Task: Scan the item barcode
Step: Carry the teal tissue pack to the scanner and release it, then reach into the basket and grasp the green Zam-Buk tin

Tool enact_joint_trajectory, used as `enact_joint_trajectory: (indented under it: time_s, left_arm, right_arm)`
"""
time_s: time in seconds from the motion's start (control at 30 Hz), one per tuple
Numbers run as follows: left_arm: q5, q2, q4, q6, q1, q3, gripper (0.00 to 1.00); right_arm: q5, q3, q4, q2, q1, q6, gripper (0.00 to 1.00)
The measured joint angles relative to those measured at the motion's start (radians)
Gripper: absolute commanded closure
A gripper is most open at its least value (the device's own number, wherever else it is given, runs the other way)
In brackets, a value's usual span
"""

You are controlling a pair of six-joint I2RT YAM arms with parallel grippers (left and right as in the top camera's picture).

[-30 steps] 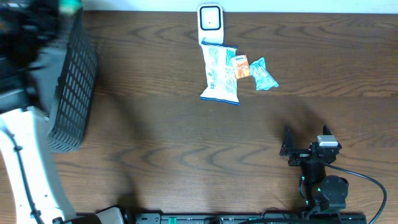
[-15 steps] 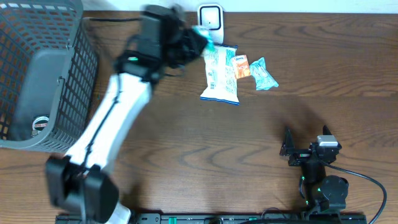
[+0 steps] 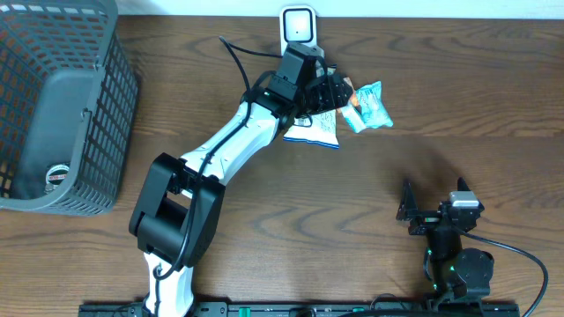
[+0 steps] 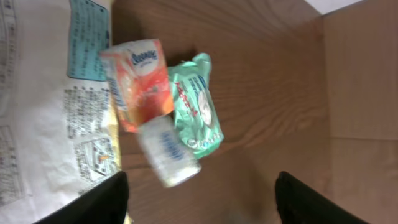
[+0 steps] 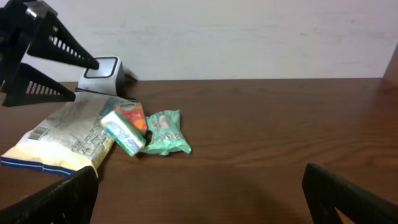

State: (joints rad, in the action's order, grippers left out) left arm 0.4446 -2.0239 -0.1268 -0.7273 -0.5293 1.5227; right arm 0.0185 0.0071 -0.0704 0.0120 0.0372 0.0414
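At the far left the basket (image 3: 115,114) stood well apart from the work. The left pincer (image 4: 205,196) hung over the pile by the scanner (image 3: 298,26), its jaws spread wide with nothing between them. Under it the bag (image 4: 37,112) lay flat on the worktop (image 3: 264,220). The orange packet (image 4: 137,81) lay at the bag's edge, with the teal packet (image 4: 198,102) touching it. A small white packet (image 4: 166,152) lay partly over both, too blurred for its print to be read.

I judged the step to be letting go of a small packet from the basket near the scanner, which stood just beyond the pile. To do it well, the pincer needed to open and leave that packet on the pile. The small one on top had just been let go. The jaws should have opened to release it and left the printed faces bare, since a covered barcode would not read. No barcode showed plainly, so the packet might have needed turning at the scanner. Far right, the right pincer (image 5: 200,171) stood fully spread and empty, well clear.
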Motion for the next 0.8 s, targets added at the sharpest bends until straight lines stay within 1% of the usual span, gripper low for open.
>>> enact_joint_trajectory:
  time_s: [0.1,0.23,0.27,0.33,0.43,0.5,0.53,0.57,0.7,0.8]
  left_arm:
    - [0.020,0.006,0.005,0.006,0.009,0.000,0.24]
    - [0.079,0.047,-0.008,0.047,0.077,-0.003,0.17]
    - [0.086,0.072,-0.010,0.056,0.105,-0.006,0.10]
    - [0.098,0.123,-0.005,0.068,0.159,-0.007,0.09]
    - [0.105,0.234,-0.002,0.077,0.274,-0.007,0.07]
    - [0.106,0.311,0.000,0.078,0.362,-0.007,0.01]
    - [0.107,0.341,0.002,0.077,0.400,-0.007,0.00]
    - [0.106,0.373,0.001,0.079,0.444,-0.007,0.02]
    - [0.095,0.477,-0.003,0.082,0.614,-0.007,0.02]
    - [0.056,0.533,-0.067,0.088,0.729,-0.007,0.02]
  right_arm:
    - [0.000,0.000,0.000,0.000,0.000,0.000,0.01]
    - [0.000,0.000,0.000,0.000,0.000,0.000,0.01]
    - [0.000,0.000,0.000,0.000,0.000,0.000,0.01]
    - [0.000,0.000,0.000,0.000,0.000,0.000,0.01]
    - [0.000,0.000,0.000,0.000,0.000,0.000,0.01]
    - [0.000,0.000,0.000,0.000,0.000,0.000,0.01]
    - [0.000,0.000,0.000,0.000,0.000,0.000,0.01]
    - [0.000,0.000,0.000,0.000,0.000,0.000,0.01]
    - [0.000,0.000,0.000,0.000,0.000,0.000,0.01]
    - [0.000,0.000,0.000,0.000,0.000,0.000,0.01]
